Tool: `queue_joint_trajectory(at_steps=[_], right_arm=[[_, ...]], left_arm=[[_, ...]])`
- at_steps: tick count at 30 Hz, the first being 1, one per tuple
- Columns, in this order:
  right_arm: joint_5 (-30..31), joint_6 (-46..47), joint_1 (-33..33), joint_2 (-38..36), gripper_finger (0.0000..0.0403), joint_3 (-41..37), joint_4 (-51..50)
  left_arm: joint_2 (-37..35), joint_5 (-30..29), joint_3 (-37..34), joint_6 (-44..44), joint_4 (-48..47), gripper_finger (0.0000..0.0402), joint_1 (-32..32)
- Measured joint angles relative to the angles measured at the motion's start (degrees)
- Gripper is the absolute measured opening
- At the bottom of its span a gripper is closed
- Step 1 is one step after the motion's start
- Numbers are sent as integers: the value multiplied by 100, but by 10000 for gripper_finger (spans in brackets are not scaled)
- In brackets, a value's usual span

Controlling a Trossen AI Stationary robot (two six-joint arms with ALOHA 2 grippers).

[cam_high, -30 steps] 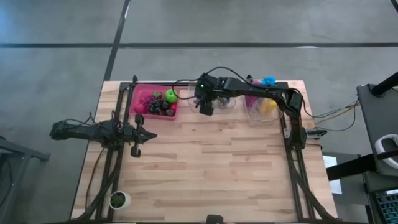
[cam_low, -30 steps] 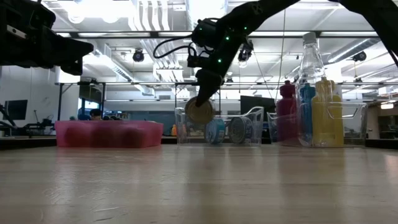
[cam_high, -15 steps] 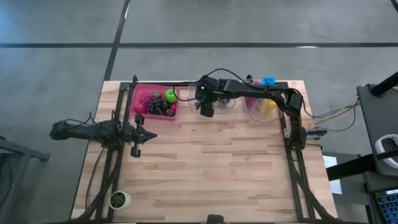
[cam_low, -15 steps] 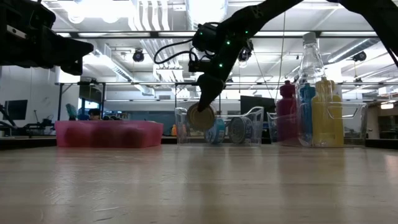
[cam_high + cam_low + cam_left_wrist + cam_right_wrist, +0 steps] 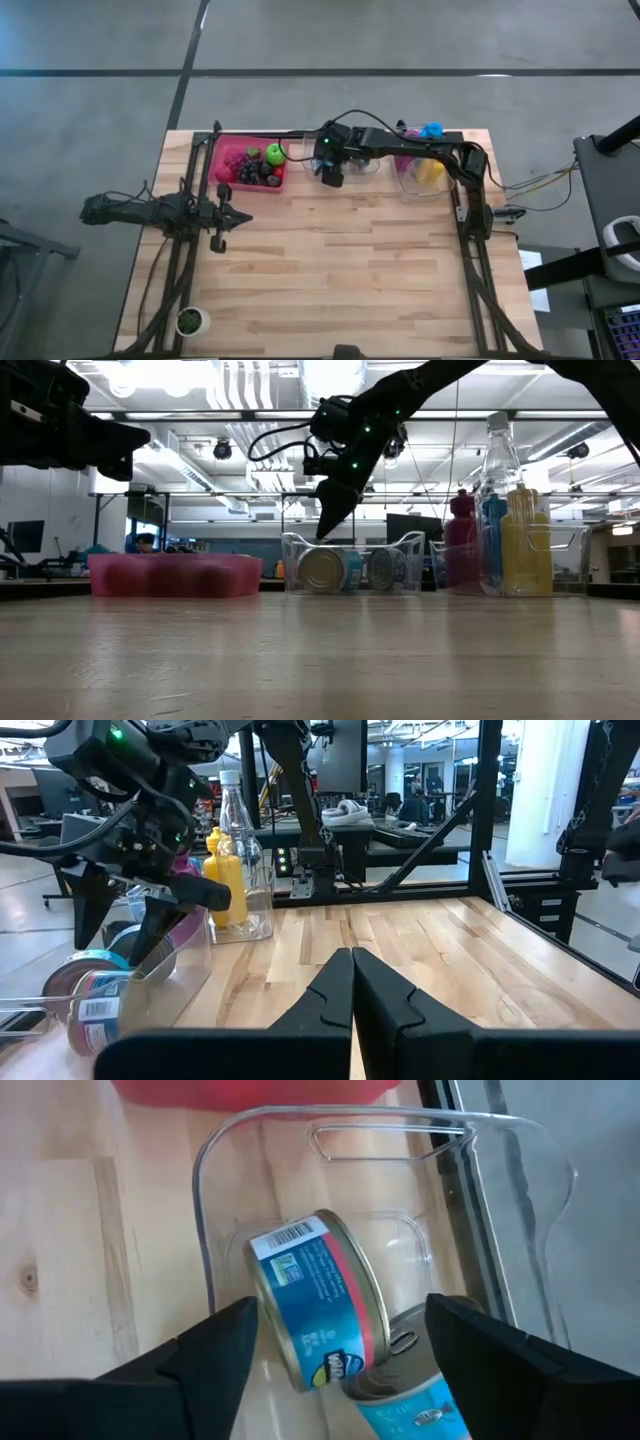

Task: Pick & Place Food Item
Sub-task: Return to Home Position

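1. Nearest me, the left end effector (image 5: 218, 241) hangs over the bare worktop (image 5: 340, 270), its fingers pressed together and gripping nothing.
2. Farther back, the right end effector (image 5: 340, 1335) hovers with its fingers spread, released.
3. Just beneath it, the blue and pink tuna can (image 5: 315, 1305) lies on its side in the left transparent bin (image 5: 330, 1125), touching a second can (image 5: 415, 1390).
4. Beside that end effector sits the pink bin (image 5: 175, 575).

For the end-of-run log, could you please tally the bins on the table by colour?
Pink: 1, the pink bin.
Transparent: 2, the left transparent bin and the right transparent bin.
Total: 3 bins.
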Motion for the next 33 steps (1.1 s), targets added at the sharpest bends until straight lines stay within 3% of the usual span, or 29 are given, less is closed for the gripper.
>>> queue_joint_trajectory(at_steps=[6, 12, 21, 26, 33], right_arm=[[28, 72, 48, -392, 304, 32, 4], [275, 139, 420, -1102, 284, -140, -12], [1802, 323, 1513, -2120, 193, -625, 0], [2409, 710, 2065, -2949, 130, -1377, 365], [2642, 937, 2796, -4323, 47, -2638, 776]], left_arm=[[0, 0, 0, 0, 2, 4, 2], [-2, 0, 0, 0, 1, 4, 4], [-2, 0, 0, 2, 0, 4, 4], [2, 0, 0, 2, 0, 4, 4], [55, 0, 0, 11, 2, 8, 4]])
